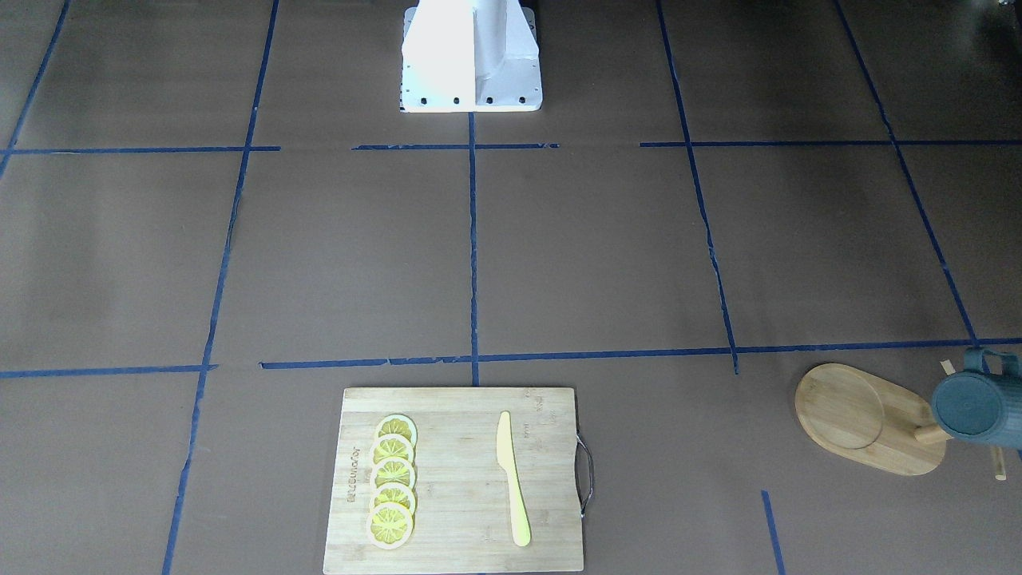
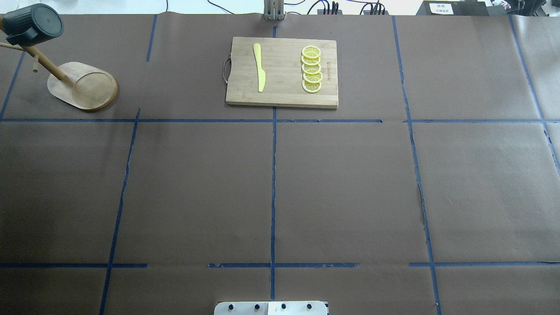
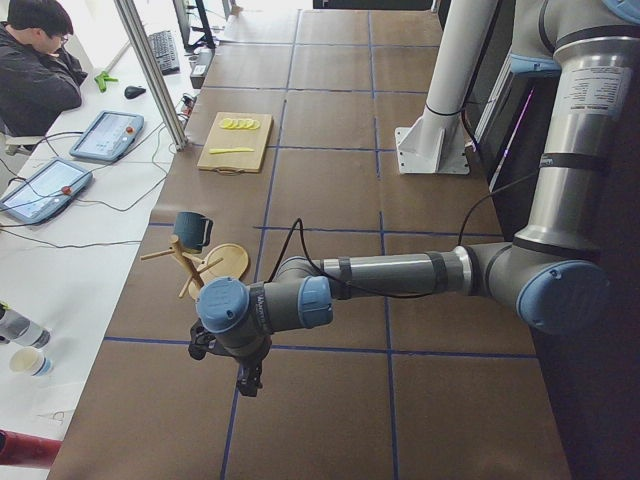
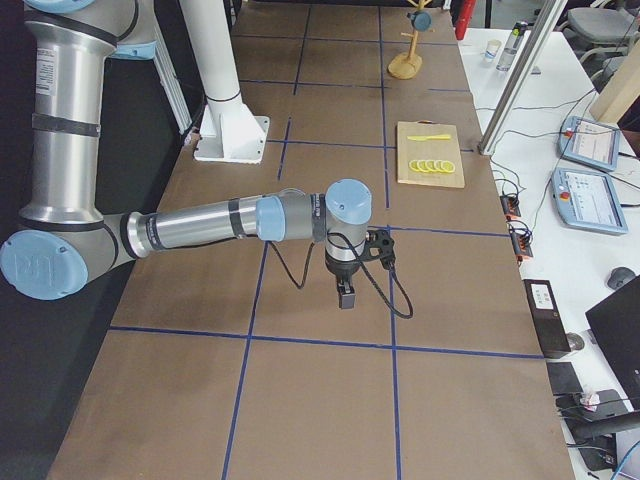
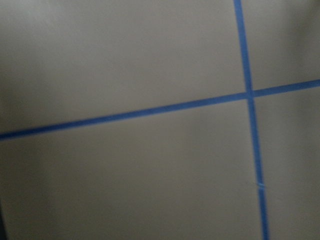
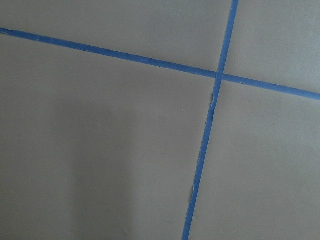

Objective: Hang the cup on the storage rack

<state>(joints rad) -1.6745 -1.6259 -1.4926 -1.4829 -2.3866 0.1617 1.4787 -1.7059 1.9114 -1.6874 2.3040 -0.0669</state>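
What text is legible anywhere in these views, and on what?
Nothing reads cleanly.
cutting board: engraved brand mark along one short edge, too blurred to quote.
white label on the black box beyond the table: too small to read.
arm sticker on the left arm's upper link: printed lines, too small to read.
cup: no lettering faces any camera.

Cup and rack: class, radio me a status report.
Left hand, right hand over bare table, open or shut unclear. Cup hangs on storage rack. Cutting board apart, not in the way.
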